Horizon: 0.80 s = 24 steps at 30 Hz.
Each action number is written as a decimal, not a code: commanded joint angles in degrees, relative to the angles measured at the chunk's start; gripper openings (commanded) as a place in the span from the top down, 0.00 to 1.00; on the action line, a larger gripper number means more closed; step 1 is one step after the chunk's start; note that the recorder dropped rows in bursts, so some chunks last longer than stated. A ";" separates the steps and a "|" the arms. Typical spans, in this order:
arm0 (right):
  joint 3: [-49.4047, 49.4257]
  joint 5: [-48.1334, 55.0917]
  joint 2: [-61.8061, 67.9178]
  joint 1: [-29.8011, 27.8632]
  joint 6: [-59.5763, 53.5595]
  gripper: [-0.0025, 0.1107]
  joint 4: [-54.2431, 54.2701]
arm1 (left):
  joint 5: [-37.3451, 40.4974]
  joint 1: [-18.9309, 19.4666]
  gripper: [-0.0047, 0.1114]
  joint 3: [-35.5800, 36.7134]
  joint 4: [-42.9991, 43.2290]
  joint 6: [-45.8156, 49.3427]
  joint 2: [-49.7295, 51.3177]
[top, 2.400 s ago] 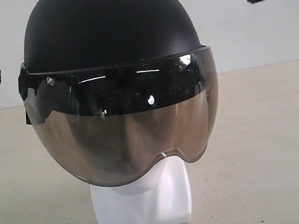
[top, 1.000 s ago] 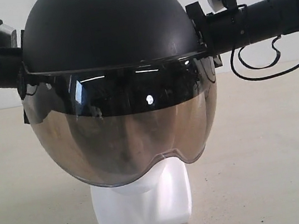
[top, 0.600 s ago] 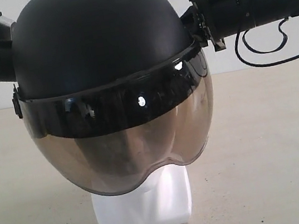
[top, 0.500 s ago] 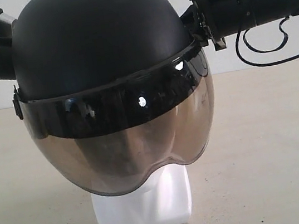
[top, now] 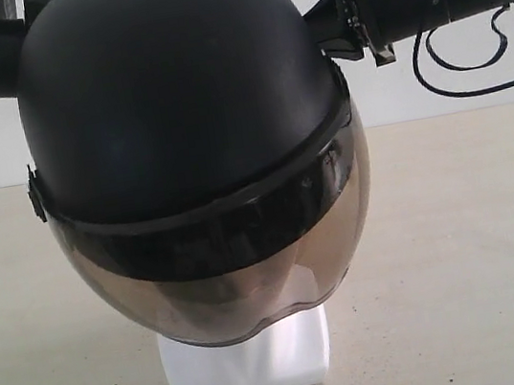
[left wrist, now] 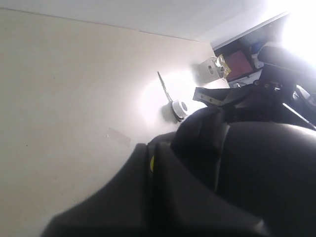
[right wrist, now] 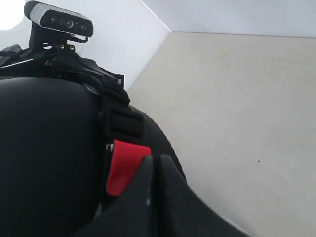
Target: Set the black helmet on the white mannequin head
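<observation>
The black helmet [top: 178,117] sits over the white mannequin head, tipped forward so that its crown faces the exterior view. Its smoke-brown visor [top: 251,280] hides the face; only the head's square base [top: 247,363] shows. My left gripper [top: 15,49] reaches the helmet's left side from the upper left and my right gripper [top: 335,31] its right side. In the left wrist view the left gripper [left wrist: 150,160] is shut against the helmet shell [left wrist: 266,173], by a black strap [left wrist: 202,143]. In the right wrist view the right gripper [right wrist: 153,160] is shut beside a red strap tab [right wrist: 126,168].
The head stands on a beige tabletop [top: 478,247] before a white wall [top: 413,72]. A cable [top: 472,73] loops under the right arm. A small white fitting [left wrist: 178,107] shows past the helmet in the left wrist view; the opposite arm's camera [right wrist: 59,19] in the right wrist view.
Both arms came in from the sides and pressed against the helmet. Since then the helmet has tipped forward, crown towards the exterior view, visor edge lower, and both arms have moved.
</observation>
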 commanded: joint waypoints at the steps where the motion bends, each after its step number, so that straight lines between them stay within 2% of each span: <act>1: -0.31 3.59 -1.79 0.21 0.48 0.98 -0.89 | 1.91 -0.65 0.92 -0.81 -1.05 -1.04 -1.29; 14: -0.31 1.53 -1.66 0.21 1.35 0.98 -6.71 | 1.91 0.34 0.92 -0.81 -1.05 1.25 -1.32; 19: -0.31 -0.75 -1.66 -0.50 1.35 0.98 -7.22 | 1.91 2.61 0.92 -0.81 -1.16 2.34 -1.32; 24: -0.31 -3.22 -1.99 -3.78 1.93 0.98 -7.25 | 1.91 5.22 0.92 -0.81 -0.88 2.34 -1.73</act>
